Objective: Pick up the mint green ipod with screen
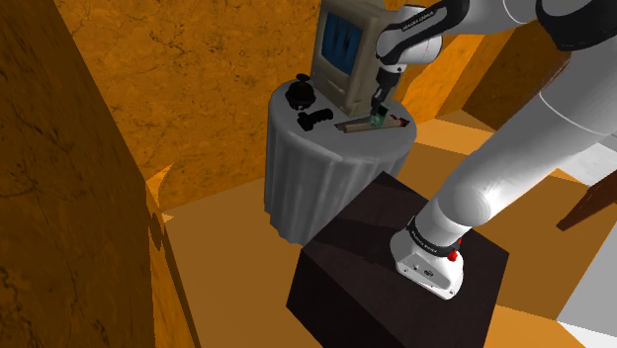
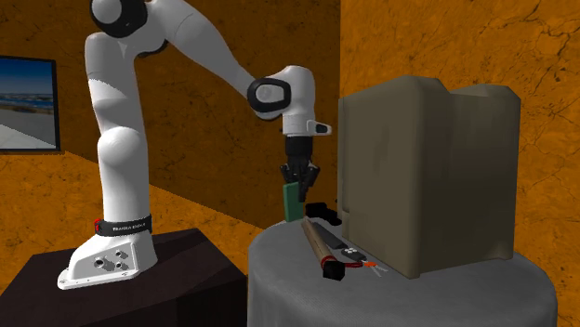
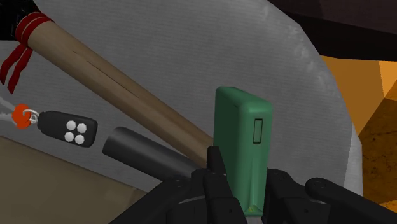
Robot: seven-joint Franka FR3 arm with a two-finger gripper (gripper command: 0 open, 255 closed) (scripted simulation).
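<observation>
Orange wall (image 1: 59,198) takes up the shoulder view's left. Next comes a round table (image 1: 316,188) draped in grey cloth. On its left part sit a rounded black object (image 1: 301,95) and, just beside it, a smaller black piece (image 1: 311,120). A beige computer (image 1: 346,59) with a blue screen stands further right at the back of the table, with a wooden stick (image 1: 354,126) lying flat in front of it. The gripper (image 1: 378,111) points down over the stick's right half. Lower right is the dark stand (image 1: 376,267), and the white arm (image 1: 514,158) rises from it.

In the second exterior view a framed picture (image 2: 26,102) hangs at the far left, then comes the arm on its stand. The gripper reaches down at the table's left edge, closed around the top of the ipod (image 2: 293,202). The ipod is green and hangs upright, close over the cloth. Whether its lower end touches the table I cannot tell. To its right the stick runs toward the camera, and a black key fob (image 2: 336,269) lies beside it. The computer's plain back stands at the right.

In the wrist view the key fob has four white buttons and an orange ring. It lies below the stick, just off the left end of a dark grey tube (image 3: 146,153). The two black fingers (image 3: 216,175) press against opposite sides of the ipod's near end, so it is clasped firmly. It has a small rectangular mark on one side.
</observation>
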